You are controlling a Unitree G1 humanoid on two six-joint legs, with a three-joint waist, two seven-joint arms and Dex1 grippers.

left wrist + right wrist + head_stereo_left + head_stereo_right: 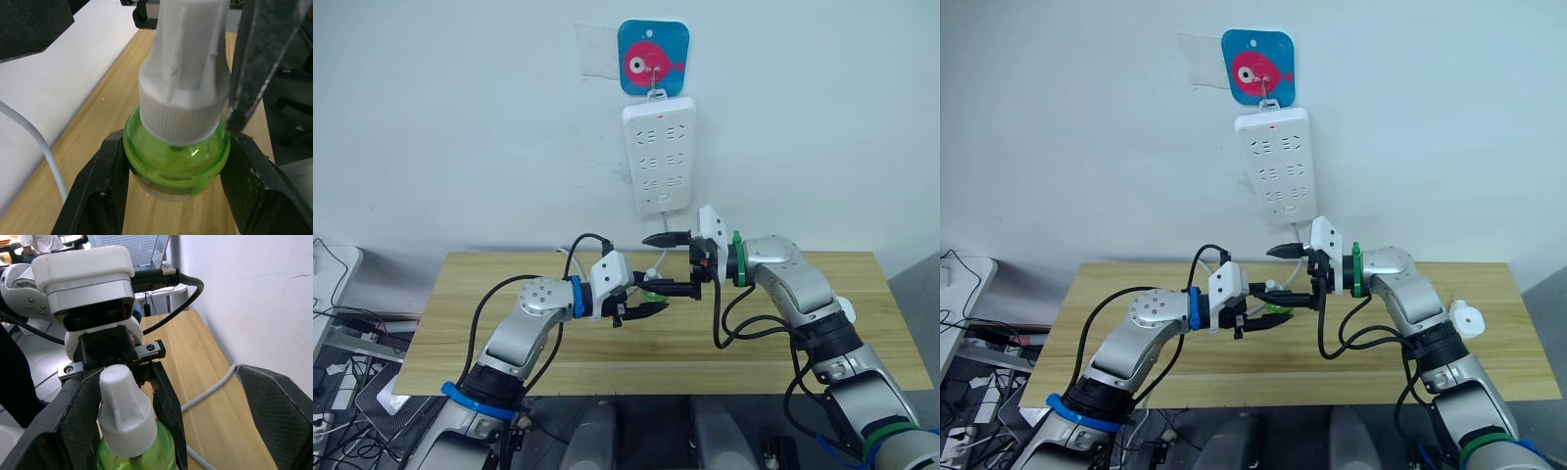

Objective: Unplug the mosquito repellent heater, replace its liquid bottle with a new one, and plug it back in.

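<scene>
My left gripper (650, 300) is shut on the new one (176, 164), a small translucent green bottle with a white screw cap (124, 406), held above the middle of the wooden table (460, 323). My right gripper (671, 262) reaches in from the right and stands open around the cap. One of its fingers (254, 63) lies close against the cap's side; the other is well away. The mosquito repellent heater (1469, 319), a small white rounded unit, rests near the table's right edge behind my right arm. Its liquid bottle is hidden from view.
A long white power strip (658, 154) hangs on the wall under a blue fish hook (652, 57), above the table's back edge. A white cable (210, 389) trails over the table by the wall. Cables and boxes lie on the floor at the left (337, 323).
</scene>
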